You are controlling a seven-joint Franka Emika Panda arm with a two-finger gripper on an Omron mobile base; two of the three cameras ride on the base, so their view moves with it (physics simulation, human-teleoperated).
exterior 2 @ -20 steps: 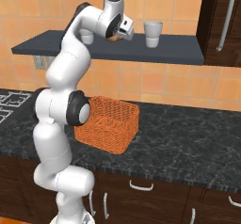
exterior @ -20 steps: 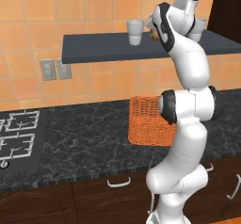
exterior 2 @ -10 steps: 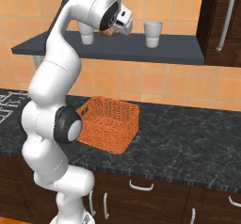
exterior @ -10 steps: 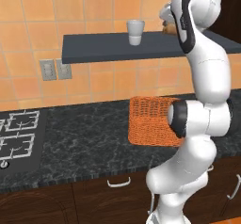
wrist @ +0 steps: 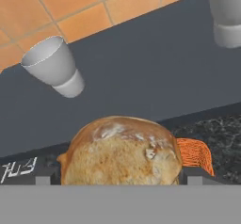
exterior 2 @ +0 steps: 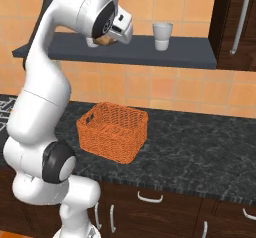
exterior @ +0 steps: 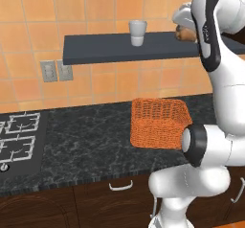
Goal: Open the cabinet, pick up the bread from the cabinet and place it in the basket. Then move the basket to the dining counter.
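A: What's changed vs a sec ago?

B: Arm's swung up and out. Earlier the tool (exterior 2: 106,40) sat in over the shelf (exterior 2: 70,49), near the cups; now it's pulled back to the shelf's front edge, w/ the bread (wrist: 123,153) along for the ride.

A: Tool state?

B: Clenched on the bread, going by the hand view: roll sits right betw. the tips, off the shelf, shelf edge and a bit of the basket (wrist: 194,153) showing beyond it. In the left base view the bread (exterior: 184,33) is a brown lump at the wrist, level w/ the shelf.

A: So the pick's done?

B: Looks so to me. Basket (exterior 2: 113,131) sits on the black granite countertop (exterior 2: 200,147), below and fwd of the tool. White cup (exterior 2: 162,36) upright on the shelf, well apart from the tool.

A: Next?

B: Prob. lower over the basket, release. Then carry basket to the dining counter.
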